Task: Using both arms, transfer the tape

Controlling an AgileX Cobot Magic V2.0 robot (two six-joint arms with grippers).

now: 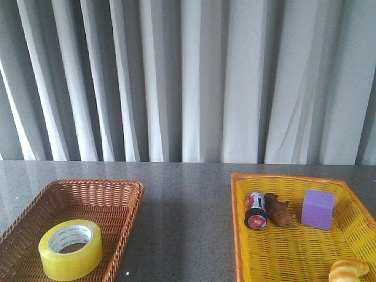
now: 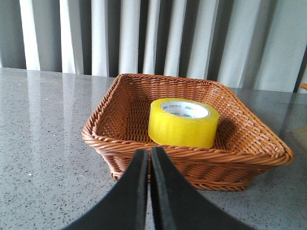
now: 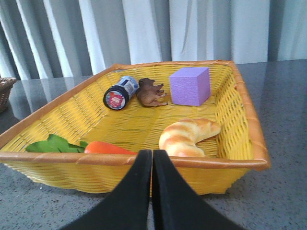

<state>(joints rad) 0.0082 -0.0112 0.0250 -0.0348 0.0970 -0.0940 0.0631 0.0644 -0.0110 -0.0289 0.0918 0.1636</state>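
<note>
The tape [image 1: 70,249] is a thick yellow roll with a white printed core. It lies flat in the brown wicker basket [image 1: 117,194] at the front left. In the left wrist view the tape [image 2: 183,122] sits beyond the basket's near rim [image 2: 120,143]. My left gripper [image 2: 149,154] is shut and empty, just short of that rim. My right gripper [image 3: 152,155] is shut and empty, in front of the near rim of the yellow basket [image 3: 57,158]. Neither arm shows in the front view.
The yellow basket [image 1: 352,205] at the front right holds a red-topped can [image 1: 255,210], a brown toy animal [image 1: 280,210], a purple cube [image 1: 318,209] and a croissant [image 1: 348,271]. The right wrist view also shows a carrot [image 3: 108,148] with green leaves [image 3: 53,144]. Grey curtains hang behind the table.
</note>
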